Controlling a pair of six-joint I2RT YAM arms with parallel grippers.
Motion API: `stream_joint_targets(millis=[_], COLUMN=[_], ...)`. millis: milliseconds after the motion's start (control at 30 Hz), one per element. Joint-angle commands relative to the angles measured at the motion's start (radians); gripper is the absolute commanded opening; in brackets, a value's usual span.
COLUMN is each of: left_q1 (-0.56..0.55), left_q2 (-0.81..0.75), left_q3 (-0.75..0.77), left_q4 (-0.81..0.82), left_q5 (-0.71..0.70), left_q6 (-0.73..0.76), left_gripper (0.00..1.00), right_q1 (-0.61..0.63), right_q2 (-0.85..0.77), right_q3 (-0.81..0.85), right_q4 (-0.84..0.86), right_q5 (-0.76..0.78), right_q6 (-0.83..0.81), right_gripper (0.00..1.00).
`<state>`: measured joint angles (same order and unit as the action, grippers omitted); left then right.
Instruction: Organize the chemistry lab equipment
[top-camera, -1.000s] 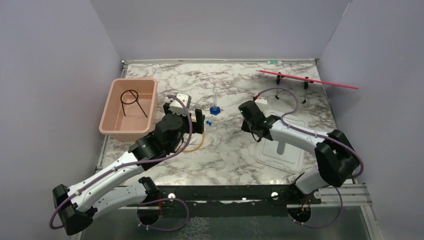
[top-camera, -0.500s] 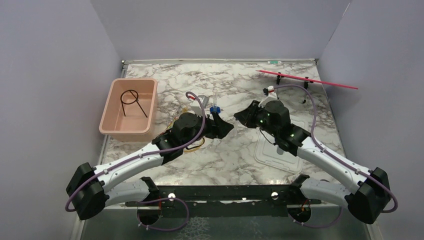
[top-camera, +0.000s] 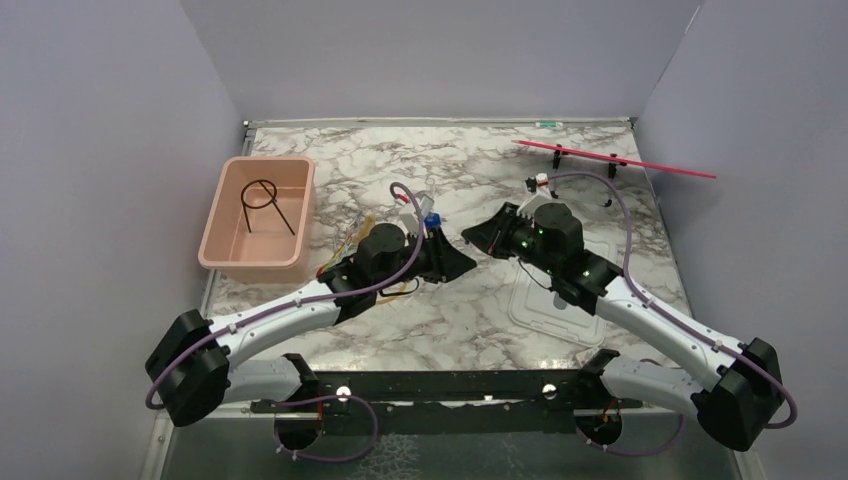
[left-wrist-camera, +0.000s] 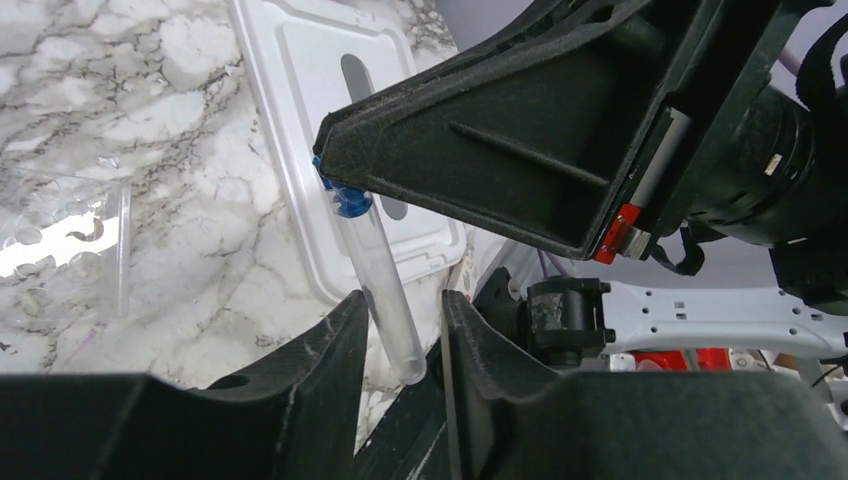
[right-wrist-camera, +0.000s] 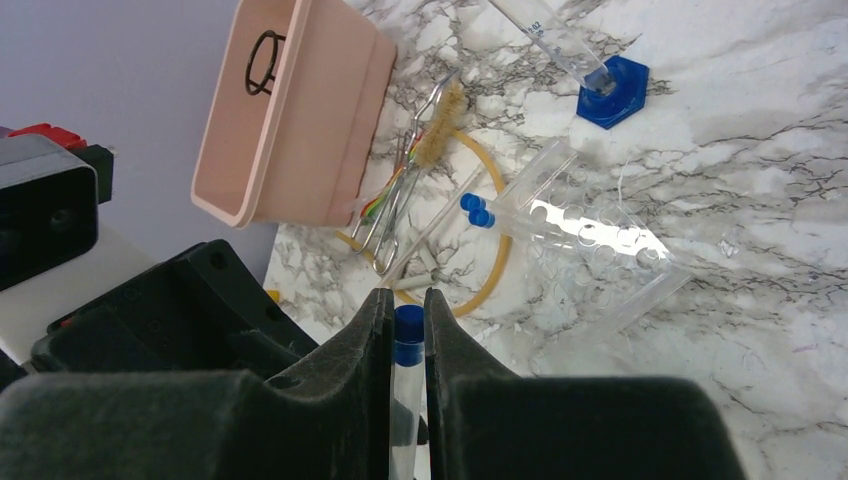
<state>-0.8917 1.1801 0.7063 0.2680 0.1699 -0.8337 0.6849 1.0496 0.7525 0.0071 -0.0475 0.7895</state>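
Over the last second I've swung both arms in to meet over the middle of the table, and the left gripper (top-camera: 462, 265) has gone from wide open to partway closed. The right gripper (top-camera: 472, 236) is clamped on the capped end of a clear tube (left-wrist-camera: 378, 285) and holds it out in the air, above the table near the white lid (left-wrist-camera: 330, 100). The tube's bare end now sits between my left fingers (left-wrist-camera: 335, 345), which stand on either side of it with a sliver of gap showing, so I don't count that as a grip yet.

I read this as a handover, right to left. The tub (top-camera: 257, 215) holds only the wire ring (top-camera: 262, 195). The tongs (right-wrist-camera: 395, 215), the rubber loop (right-wrist-camera: 490, 270) and the blue-based vial (right-wrist-camera: 612, 92) lie loose on the table, and two more capped tubes (right-wrist-camera: 475, 208) stand in the clear rack, so most of the sorting is ahead.
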Motion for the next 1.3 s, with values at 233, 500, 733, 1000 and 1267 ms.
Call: stream_joint_targets(millis=[233, 500, 733, 1000, 1267], left_q1=[-0.002, -0.001, -0.001, -0.002, -0.001], left_q2=[-0.029, -0.086, -0.12, -0.165, -0.147], left_q3=[0.012, 0.081, 0.203, 0.216, 0.257], left_q4=[0.021, -0.137, -0.407, -0.494, -0.556], left_q5=[0.062, 0.103, 0.215, 0.213, 0.22], left_q6=[0.166, 0.377, 0.573, 0.679, 0.744], left_gripper=[0.13, 0.05, 0.06, 0.06, 0.05], right_q1=[-0.005, -0.005, -0.005, -0.005, -0.005], right_q2=[-0.048, -0.096, 0.032, 0.033, 0.047], right_q3=[0.014, 0.107, 0.367, 0.375, 0.365], right_q4=[0.008, -0.185, -0.434, -0.49, -0.479], right_q5=[-0.094, -0.165, -0.375, -0.468, -0.504], right_q6=[-0.033, -0.154, -0.288, -0.297, -0.32], right_gripper=[0.18, 0.39, 0.4, 0.41, 0.35])
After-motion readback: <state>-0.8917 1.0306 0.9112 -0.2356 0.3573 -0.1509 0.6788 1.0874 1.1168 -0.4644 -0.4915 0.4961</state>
